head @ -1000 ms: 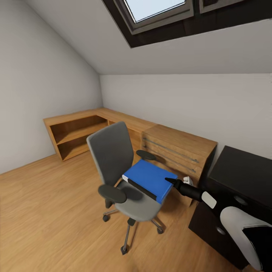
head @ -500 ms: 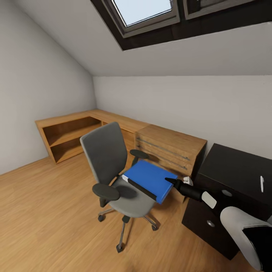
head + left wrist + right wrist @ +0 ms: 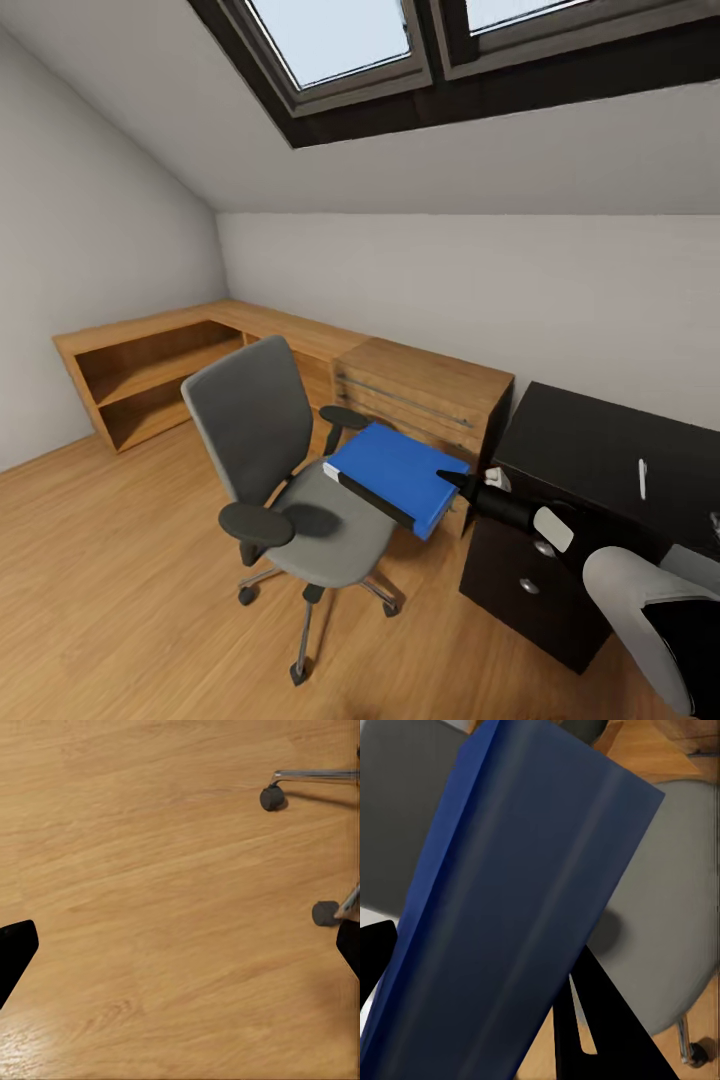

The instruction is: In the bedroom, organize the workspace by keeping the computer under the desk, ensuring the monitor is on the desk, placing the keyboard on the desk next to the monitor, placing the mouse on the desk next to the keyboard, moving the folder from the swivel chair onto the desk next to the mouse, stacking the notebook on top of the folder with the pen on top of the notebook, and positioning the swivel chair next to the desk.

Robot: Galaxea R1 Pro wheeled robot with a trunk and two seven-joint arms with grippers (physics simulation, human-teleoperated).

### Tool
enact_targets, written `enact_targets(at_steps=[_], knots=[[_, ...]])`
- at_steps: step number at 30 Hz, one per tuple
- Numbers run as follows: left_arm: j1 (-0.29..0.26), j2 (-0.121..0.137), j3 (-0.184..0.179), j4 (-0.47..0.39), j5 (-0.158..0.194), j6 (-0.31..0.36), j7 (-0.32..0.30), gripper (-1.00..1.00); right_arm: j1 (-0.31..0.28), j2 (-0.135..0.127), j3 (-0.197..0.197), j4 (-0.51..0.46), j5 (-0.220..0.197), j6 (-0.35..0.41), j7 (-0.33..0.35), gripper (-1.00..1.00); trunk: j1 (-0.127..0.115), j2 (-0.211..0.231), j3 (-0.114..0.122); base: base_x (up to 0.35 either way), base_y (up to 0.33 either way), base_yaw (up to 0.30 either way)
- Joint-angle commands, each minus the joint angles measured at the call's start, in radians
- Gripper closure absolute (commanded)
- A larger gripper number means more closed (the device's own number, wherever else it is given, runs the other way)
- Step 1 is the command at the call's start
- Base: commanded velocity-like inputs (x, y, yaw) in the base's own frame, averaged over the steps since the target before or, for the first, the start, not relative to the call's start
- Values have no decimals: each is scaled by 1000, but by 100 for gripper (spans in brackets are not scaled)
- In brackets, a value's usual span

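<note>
We have the blue folder [image 3: 396,474] clamped in our right gripper [image 3: 452,480], lifted above the swivel chair [image 3: 290,480]; our left gripper [image 3: 180,945] hangs open. Next we carry it to the black surface [image 3: 600,455].

Our right arm [image 3: 640,610] reaches forward from the lower right of the head view, white upper casing nearest us, then a white band at the wrist and a black forearm tapering to the right tool [image 3: 455,480]. Its jaws are clamped on the near edge of the blue folder [image 3: 395,472], holding it level in the air. In the left wrist view, the two black fingertips [image 3: 15,952] of the left tool [image 3: 180,949] stand wide apart, gripping nothing.
</note>
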Motion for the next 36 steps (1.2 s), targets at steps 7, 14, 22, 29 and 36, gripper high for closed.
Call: enact_targets(at_steps=[7,14,22,29,36], knots=[[0,-1,-4,1,2,-1,6,-100,-1,0,6,0,-13,9,0,100,-27,49,29,0,0,-181],[0,-1,-6,32,1,-1,6,-100,-1,0,6,0,-12,9,0,100,-54,98,57,0,0,-191],[0,-5,-7,44,0,-2,7,-100,-1,0,6,-1,-12,9,0,100,-85,154,85,0,0,-239],[0,-6,-7,43,-2,-8,9,-100,-1,0,6,0,-11,8,0,100,-111,203,108,0,0,-257],[0,-19,-9,36,-22,-10,11,-100,-1,-5,6,0,-10,8,0,100,-138,252,130,0,0,-259]])
